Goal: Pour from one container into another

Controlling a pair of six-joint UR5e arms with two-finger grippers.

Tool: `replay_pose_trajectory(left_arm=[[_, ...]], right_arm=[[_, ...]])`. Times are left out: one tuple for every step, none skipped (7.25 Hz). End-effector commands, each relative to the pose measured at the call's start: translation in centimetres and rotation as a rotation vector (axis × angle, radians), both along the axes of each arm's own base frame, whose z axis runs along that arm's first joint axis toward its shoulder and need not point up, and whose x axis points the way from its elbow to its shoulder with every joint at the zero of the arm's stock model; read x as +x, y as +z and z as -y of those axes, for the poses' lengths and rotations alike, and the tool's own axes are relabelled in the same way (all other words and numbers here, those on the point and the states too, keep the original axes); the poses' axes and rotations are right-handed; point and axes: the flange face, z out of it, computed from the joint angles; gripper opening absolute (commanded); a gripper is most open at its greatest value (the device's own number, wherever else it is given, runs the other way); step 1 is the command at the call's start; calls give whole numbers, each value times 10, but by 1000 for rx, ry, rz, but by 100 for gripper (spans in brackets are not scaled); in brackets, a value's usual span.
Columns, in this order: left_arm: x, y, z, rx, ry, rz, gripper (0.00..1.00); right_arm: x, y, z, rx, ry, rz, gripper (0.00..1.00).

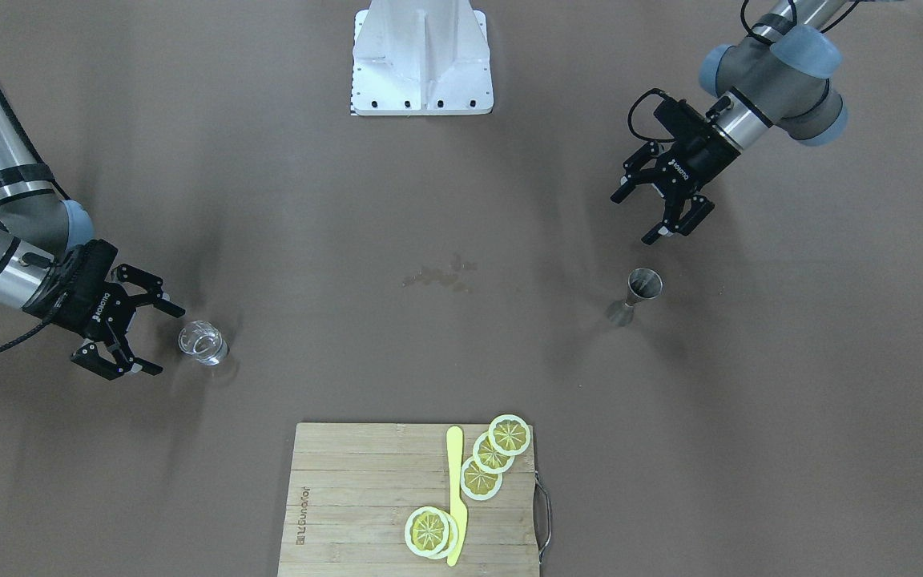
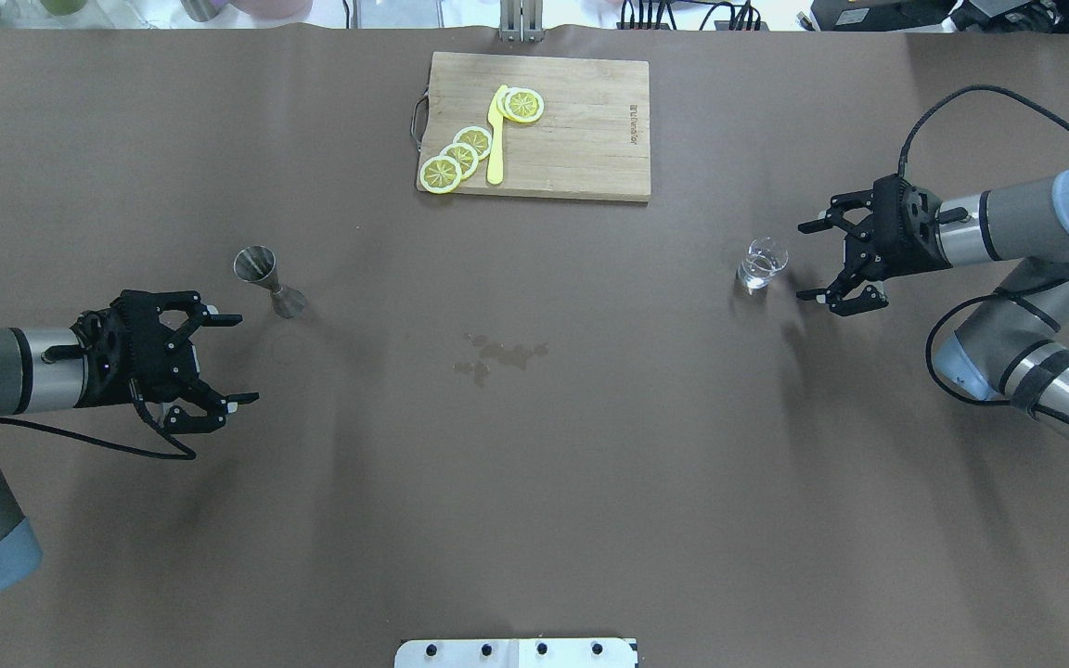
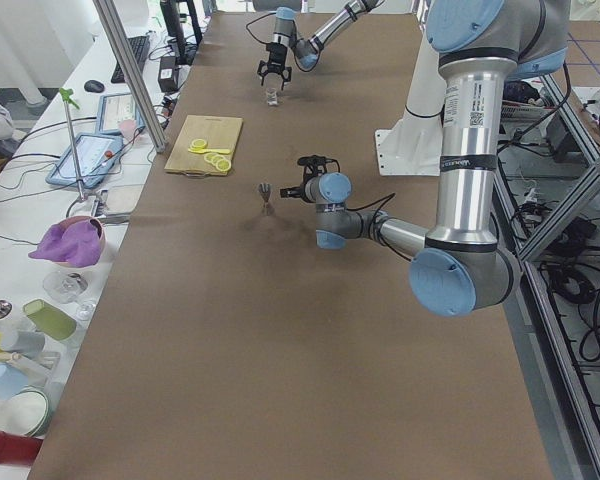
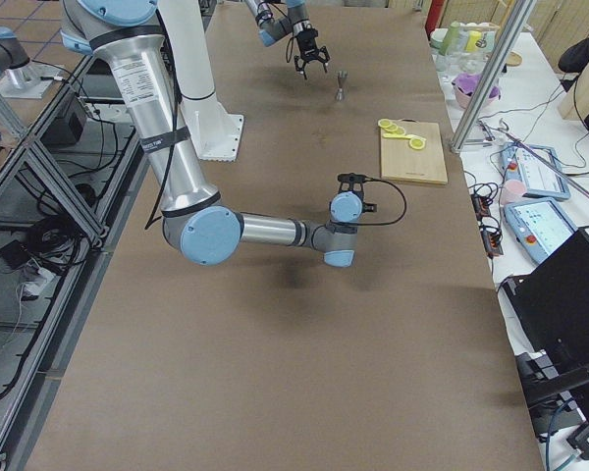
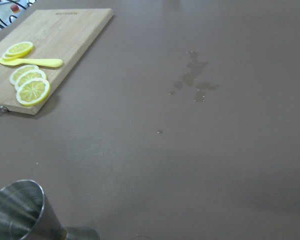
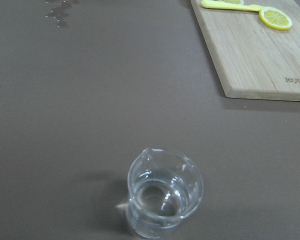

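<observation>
Right gripper (image 2: 805, 261), released, sits just beside the glass (image 2: 762, 264) (upright, not touched); left gripper (image 2: 242, 359), likewise released, is near the standing jigger (image 2: 267, 280).

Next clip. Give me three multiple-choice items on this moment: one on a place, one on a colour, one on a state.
1. The jigger stands: A in a tray; B on the table near the left hand; C on a shelf.
2. The knife on the cutting board is: A yellow; B red; C black.
3. The right hand is: A open, apart from the glass; B shut on the glass; C shut on a cloth.

Answers:
1. B, it stands upright on the bare table just ahead of that hand.
2. A, it is bright yellow beside the lemon slices.
3. A, its fingers are spread with a gap to the glass.
</observation>
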Motion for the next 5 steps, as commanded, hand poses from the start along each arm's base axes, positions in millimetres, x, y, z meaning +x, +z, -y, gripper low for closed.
replay_pose_trajectory(left_arm=[[9,12,-21,-32,-90,-115,98],[6,4,-49,-59,-109,-161,98],[-8,6,-55,-63,-137,-154,98],[-26,28,-73,-64,-115,-178,98],[-39,27,-85,-50,-139,-294,98]], right_arm=[[-8,-3,-1,-4,-9,4,96],[-12,-4,-2,-9,-14,6,96],[-18,-6,-3,-9,-22,7,97],[-20,-6,-1,-11,-23,6,96],[-22,-3,-1,-16,-23,1,95]])
